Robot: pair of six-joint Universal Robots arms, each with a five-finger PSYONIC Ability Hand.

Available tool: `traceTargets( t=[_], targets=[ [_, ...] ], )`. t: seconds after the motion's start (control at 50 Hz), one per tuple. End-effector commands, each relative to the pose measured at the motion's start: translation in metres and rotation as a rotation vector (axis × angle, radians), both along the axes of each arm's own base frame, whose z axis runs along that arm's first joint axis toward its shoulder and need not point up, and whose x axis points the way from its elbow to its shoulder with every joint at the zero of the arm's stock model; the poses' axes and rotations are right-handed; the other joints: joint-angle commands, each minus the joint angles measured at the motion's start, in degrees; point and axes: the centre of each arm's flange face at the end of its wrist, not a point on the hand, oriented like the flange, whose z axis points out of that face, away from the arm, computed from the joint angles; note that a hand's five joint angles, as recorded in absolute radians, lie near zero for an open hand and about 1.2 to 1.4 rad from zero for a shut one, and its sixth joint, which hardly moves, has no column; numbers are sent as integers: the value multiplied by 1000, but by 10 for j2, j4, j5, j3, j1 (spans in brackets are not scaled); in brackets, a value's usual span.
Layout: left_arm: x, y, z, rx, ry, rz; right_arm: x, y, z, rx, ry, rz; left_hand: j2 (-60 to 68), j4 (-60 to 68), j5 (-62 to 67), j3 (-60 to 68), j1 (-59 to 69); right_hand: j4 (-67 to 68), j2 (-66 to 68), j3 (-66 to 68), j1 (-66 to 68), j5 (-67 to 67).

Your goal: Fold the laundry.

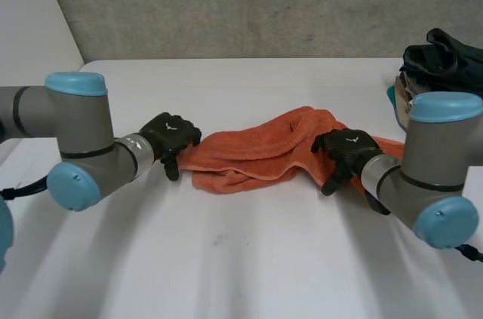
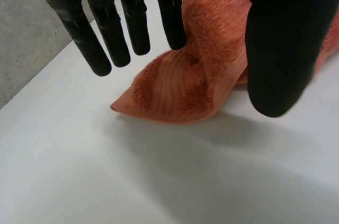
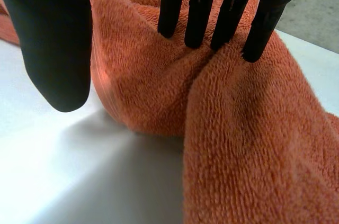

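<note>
Orange terry towel point(image 1: 256, 149) is lying bunched across the middle of the white surface point(image 1: 226, 259), with a raised ridge running along it and loose folds tucked underneath.

The left hand point(image 1: 170, 136) is sitting at the towel's left end, over a doubled-up corner. Its fingers point(image 2: 135, 23) are hanging straight and spread, with one tip just touching the cloth. The thumb point(image 2: 275, 65) is standing apart, so nothing is being held.

The right hand point(image 1: 346, 149) is resting on the towel's right part. Its straight fingers point(image 3: 198, 12) are pressing their tips into the top of the ridge, and its thumb point(image 3: 58, 49) is hanging beside the fold without closing on it. Both hands are open.

A pile of dark clothes point(image 1: 441, 59) is sitting at the far right edge of the surface, just behind the right arm point(image 1: 423, 176).

Folding looks barely begun, since the cloth is not spread flat yet.

- **Left corner:** it is lying in layers, so a pinch here could catch two thicknesses and lift a wad instead of a single edge.
- **Right side:** the hand is on the ridge rather than at a corner, so pulling from there would probably twist the towel instead of opening it.
- **Grip:** thick terry may also slide out of a shallow fingertip hold.
- **Clothes pile:** a wide outward swing of the right arm could nudge it.
</note>
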Motion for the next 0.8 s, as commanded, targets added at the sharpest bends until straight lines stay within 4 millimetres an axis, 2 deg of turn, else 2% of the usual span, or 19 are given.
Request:
traceTargets(
  t=[0.02,0.14,0.18,0.2,0.22,0.24,0.26,0.32,0.34,0.4,0.42,0.48,0.5,0.58,0.68,0.8],
  targets=[
    [-12,-9,-6,-46,-36,-3,6,-13,-15,-15,26,-29,35,45,49,36,31,53,57,57,56,50],
    [-22,-15,-12,-69,-42,0,10,-18,-20,-30,24,-26,134,144,148,136,131,145,149,149,148,143],
    [-25,-16,-15,-70,-46,-3,10,-21,-20,-41,20,-28,191,201,205,193,187,254,258,258,257,252],
    [-27,-16,-16,-73,-52,-4,10,-23,-17,-62,13,-32,323,333,337,325,319,434,439,439,437,432],
    [-28,-16,-15,-73,-55,-5,9,-25,-16,-71,11,-38,423,433,437,424,419,520,524,524,523,517],
    [-28,-16,-15,-73,-58,-3,10,-25,-14,-80,9,-41,518,528,532,520,515,520,525,525,524,518],
    [-28,-16,-13,-75,-59,0,9,-25,-12,-88,8,-45,519,529,533,521,516,520,525,525,524,518],
    [-25,-15,5,-91,-53,17,7,-27,6,-138,-1,-68,519,529,533,521,516,520,525,525,524,518],
    [-24,-14,12,-95,-47,21,4,-28,22,-175,-5,-78,519,529,533,521,516,520,525,525,524,518],
    [-19,-8,51,-139,-4,31,-3,-30,51,-242,-7,-89,519,529,533,521,516,520,525,525,524,518],
    [-15,-3,73,-168,24,39,-7,-31,68,-283,1,-90,519,529,533,521,516,520,525,525,524,518],
    [-7,8,107,-207,62,52,-13,-29,93,-339,35,-81,519,529,533,521,516,520,525,525,524,518],
    [-2,15,127,-233,86,61,-16,-26,108,-363,68,-63,519,529,533,521,516,520,525,525,524,518],
    [9,34,165,-283,126,63,-22,-15,136,-385,169,1,519,529,533,521,516,520,525,525,524,518],
    [15,53,171,-212,90,28,-25,-3,149,-349,290,84,519,529,533,521,516,520,525,525,524,518],
    [16,57,157,-114,42,-2,-23,-6,139,-300,374,140,519,529,533,521,516,520,525,525,524,518]
  ],
)
